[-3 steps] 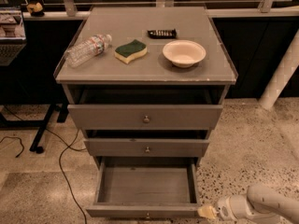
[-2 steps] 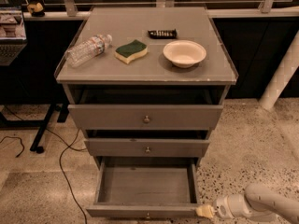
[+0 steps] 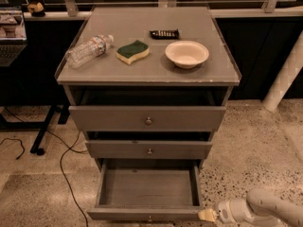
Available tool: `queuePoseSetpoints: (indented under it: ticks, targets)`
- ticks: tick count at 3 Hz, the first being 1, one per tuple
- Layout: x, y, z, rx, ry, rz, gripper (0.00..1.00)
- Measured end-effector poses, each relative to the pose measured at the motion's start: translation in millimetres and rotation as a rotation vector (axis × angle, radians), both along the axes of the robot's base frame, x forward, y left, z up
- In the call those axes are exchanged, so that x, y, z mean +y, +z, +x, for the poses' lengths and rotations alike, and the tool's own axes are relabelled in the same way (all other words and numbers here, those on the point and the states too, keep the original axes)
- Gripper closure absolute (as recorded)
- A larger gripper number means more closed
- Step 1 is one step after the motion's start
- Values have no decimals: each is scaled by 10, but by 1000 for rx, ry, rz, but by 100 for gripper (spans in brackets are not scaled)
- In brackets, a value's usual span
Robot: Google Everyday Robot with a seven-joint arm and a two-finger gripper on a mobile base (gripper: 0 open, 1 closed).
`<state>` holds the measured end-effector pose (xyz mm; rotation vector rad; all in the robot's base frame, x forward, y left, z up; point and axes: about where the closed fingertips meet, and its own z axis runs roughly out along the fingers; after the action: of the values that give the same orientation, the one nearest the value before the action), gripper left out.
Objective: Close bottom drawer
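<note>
Seen from the camera view: bottom drawer [image 3: 144, 189] pulled out wide at the foot of the cabinet [image 3: 147, 72], gripper [image 3: 207, 215] low at its front right corner, about touching, open or shut impossible to tell, likely push straight back in.

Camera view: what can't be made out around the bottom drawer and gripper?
- Gripper, at the bottom drawer front's right corner: too small to tell whether they touch.
- Arm: runs off the right edge.
- Middle drawer interior: hidden by the top drawer front and shadow.
</note>
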<state>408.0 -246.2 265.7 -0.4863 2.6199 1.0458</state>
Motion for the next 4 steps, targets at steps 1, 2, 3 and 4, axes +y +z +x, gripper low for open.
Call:
queuePoseSetpoints:
  ticks: [1, 2, 3, 4]
  targets:
    - [-51, -221, 58, 20, -38, 6, 100]
    - [-142, -552, 170, 61, -81, 13, 100]
    - [-142, -552, 170, 61, -81, 13, 100]
    - [-124, -583, 130, 22, -102, -12, 100]
